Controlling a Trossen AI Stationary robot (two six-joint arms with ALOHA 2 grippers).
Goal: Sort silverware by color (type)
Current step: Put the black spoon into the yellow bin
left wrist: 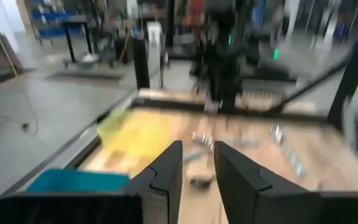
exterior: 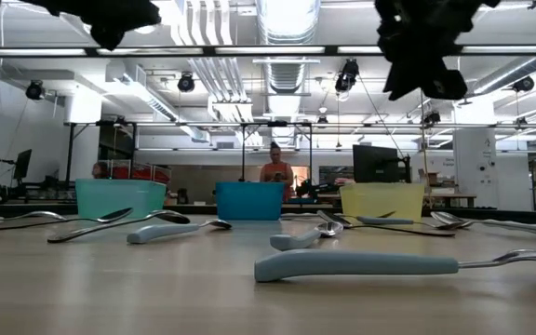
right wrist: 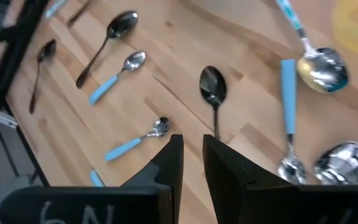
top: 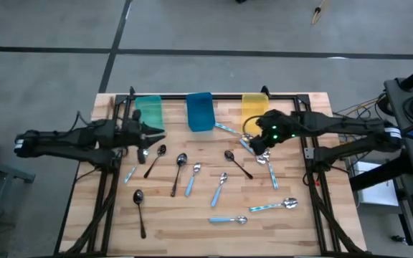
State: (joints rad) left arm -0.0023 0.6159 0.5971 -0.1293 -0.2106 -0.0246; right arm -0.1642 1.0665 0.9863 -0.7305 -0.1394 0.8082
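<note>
Spoons (top: 192, 179) scattered on table (top: 171, 233) before bins (top: 199, 111).

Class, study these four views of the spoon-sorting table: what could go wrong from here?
1. Near the right end effector, blue-handled spoons lie crowded together, so a grasp may catch or nudge two.
2. The dark spoon lies flat on the table; narrow fingers could slip off it.
3. No spoon is visibly binned yet; a mixed grab could mis-sort.

Blurred yellow bin (left wrist: 132, 132) (left wrist view), spoons (left wrist: 202, 140) indistinct
</note>
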